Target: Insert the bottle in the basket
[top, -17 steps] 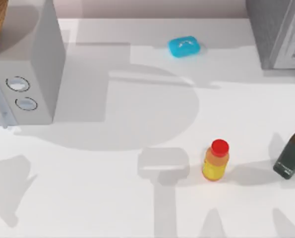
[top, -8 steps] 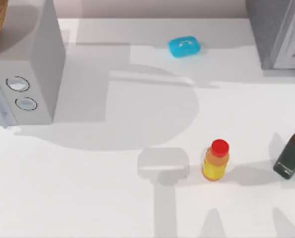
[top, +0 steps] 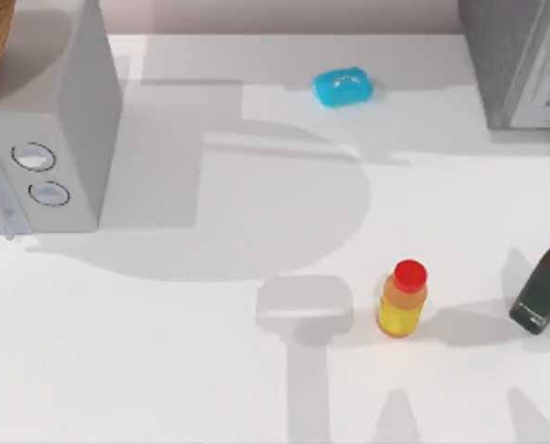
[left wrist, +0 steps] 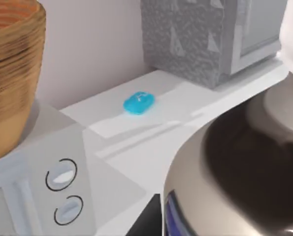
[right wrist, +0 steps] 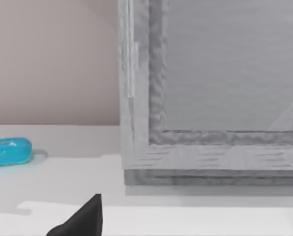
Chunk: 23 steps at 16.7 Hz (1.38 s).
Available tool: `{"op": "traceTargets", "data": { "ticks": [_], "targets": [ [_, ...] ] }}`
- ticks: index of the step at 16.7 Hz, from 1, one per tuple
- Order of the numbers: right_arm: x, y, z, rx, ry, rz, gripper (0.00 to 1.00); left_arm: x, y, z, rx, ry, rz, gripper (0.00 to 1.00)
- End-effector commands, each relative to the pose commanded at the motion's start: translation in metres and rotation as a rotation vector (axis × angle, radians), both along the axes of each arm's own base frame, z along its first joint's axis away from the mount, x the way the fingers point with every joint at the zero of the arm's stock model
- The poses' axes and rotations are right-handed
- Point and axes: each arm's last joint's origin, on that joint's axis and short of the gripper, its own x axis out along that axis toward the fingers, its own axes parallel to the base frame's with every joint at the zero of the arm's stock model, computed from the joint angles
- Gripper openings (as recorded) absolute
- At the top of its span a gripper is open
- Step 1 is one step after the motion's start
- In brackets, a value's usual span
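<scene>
Bottle (left wrist: 244,162) looms close under the left wrist camera, apparently carried; whether the left claw clamps it, cannot tell. Basket (left wrist: 11,73) sits atop the grey appliance (top: 48,139), far left. Best approach, I judge: keep upright, clear the rim, descend centred.

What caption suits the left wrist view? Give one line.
Bottle looms close; beyond, wicker basket atop grey appliance.
</scene>
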Motion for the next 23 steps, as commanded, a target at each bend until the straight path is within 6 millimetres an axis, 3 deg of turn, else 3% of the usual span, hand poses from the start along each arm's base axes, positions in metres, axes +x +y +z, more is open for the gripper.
{"op": "traceTargets", "data": {
  "ticks": [2, 5, 8, 10, 13, 16, 18, 20, 23],
  "targets": [
    [0.000, 0.000, 0.000, 0.000, 0.000, 0.000, 1.00, -0.010, -0.006, 0.019, -0.004, 0.000, 0.044, 0.00],
    [0.000, 0.000, 0.000, 0.000, 0.000, 0.000, 1.00, -0.030, -0.029, 0.062, -0.013, 0.002, 0.147, 0.00],
    [0.000, 0.000, 0.000, 0.000, 0.000, 0.000, 1.00, -0.040, -0.072, 0.115, -0.027, 0.004, 0.285, 0.00],
    [0.000, 0.000, 0.000, 0.000, 0.000, 0.000, 1.00, -0.030, -0.110, 0.150, -0.038, 0.004, 0.392, 0.00],
    [0.000, 0.000, 0.000, 0.000, 0.000, 0.000, 1.00, 0.016, -0.162, 0.193, -0.054, 0.000, 0.561, 0.00],
    [0.000, 0.000, 0.000, 0.000, 0.000, 0.000, 1.00, 0.093, -0.187, 0.217, -0.063, -0.007, 0.728, 0.00],
    [0.000, 0.000, 0.000, 0.000, 0.000, 0.000, 1.00, 0.149, -0.184, 0.221, -0.060, -0.009, 0.827, 0.00],
    [0.000, 0.000, 0.000, 0.000, 0.000, 0.000, 1.00, 0.199, -0.168, 0.219, -0.053, -0.008, 0.910, 0.00],
    [0.000, 0.000, 0.000, 0.000, 0.000, 0.000, 1.00, 0.250, -0.139, 0.209, -0.043, -0.006, 0.995, 0.00]
  ]
}}
